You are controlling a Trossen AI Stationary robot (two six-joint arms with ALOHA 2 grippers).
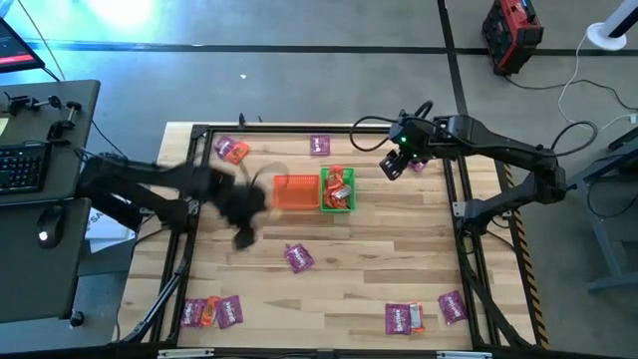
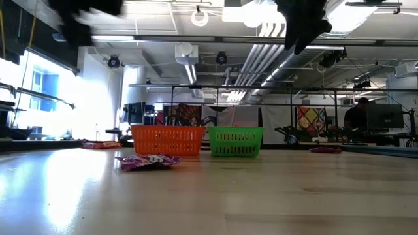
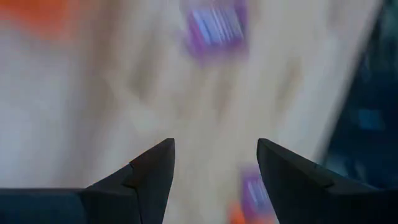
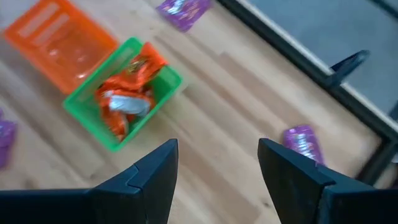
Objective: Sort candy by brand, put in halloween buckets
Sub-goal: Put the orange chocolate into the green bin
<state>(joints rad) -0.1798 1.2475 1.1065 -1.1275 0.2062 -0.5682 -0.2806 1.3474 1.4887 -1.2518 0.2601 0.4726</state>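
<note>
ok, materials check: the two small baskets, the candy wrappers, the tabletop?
Orange slotted basket and green slotted basket: likely moulded plastic, with saturated colour and thin ribbed walls. Orange-red candy wrappers: probably foil or plastic film, crinkled and glinting. Pale wooden tabletop: wood planks with visible grain and seams, under a smooth finish that reflects light.

Left gripper (image 1: 242,207): centre-left of the high view, arm reaching in from the left edge, fingers spread, nothing between them. Right gripper (image 1: 393,166): upper right of centre, fingers spread, empty.
</note>
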